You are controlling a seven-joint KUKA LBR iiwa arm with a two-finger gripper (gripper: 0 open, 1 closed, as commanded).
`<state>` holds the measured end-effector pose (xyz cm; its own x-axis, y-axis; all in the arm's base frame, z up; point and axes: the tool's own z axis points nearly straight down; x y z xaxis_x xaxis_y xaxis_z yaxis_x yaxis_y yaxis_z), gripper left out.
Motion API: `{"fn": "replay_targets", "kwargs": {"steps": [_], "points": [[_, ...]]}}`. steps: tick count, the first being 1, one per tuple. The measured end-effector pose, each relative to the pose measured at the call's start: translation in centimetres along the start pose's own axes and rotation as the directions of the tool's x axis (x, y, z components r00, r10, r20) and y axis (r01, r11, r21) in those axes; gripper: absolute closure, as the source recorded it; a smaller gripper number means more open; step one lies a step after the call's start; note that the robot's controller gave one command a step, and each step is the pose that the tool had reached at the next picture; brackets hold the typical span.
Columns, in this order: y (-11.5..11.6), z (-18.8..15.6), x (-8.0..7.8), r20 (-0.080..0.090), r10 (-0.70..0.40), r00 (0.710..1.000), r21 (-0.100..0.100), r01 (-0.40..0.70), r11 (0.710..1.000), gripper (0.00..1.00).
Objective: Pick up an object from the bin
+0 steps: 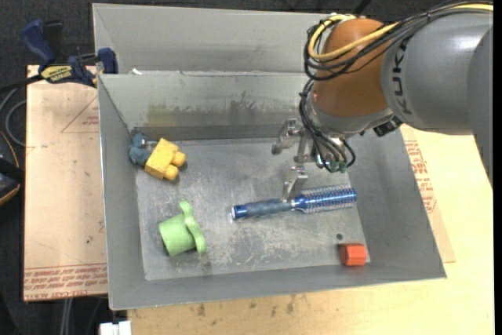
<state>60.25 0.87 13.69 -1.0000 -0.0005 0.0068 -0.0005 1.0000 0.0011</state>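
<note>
1. The gripper (pixel 296 186) is seen just above the middle of the blue brush (pixel 267 209), where the handle meets the bristles.
2. Whether the gripper is spread or pressed together cannot be told.
3. The brush is laid flat on the floor of the bin (pixel 235 165), with its handle to the left.
4. A green cup (pixel 179 233) is found to the lower left of the brush, a yellow block (pixel 165 159) to the upper left, and an orange cube (pixel 354 254) to the lower right.

The robot's arm (pixel 451 71) is big, round and grey with black letters (pixel 398 82) on its side, a shiny orange cover (pixel 349 74) at the wrist, yellow and black cables (pixel 333 35) looped over it, and a small silver metal gripper (pixel 295 186) underneath.
</note>
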Motion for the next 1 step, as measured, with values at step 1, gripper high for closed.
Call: {"fn": "replay_targets", "kwargs": {"steps": [1], "points": [[-7.78, 6.19, 4.57, 0.017, -0.201, 0.980, 0.000, 0.201, 0.980, 0.00]]}}
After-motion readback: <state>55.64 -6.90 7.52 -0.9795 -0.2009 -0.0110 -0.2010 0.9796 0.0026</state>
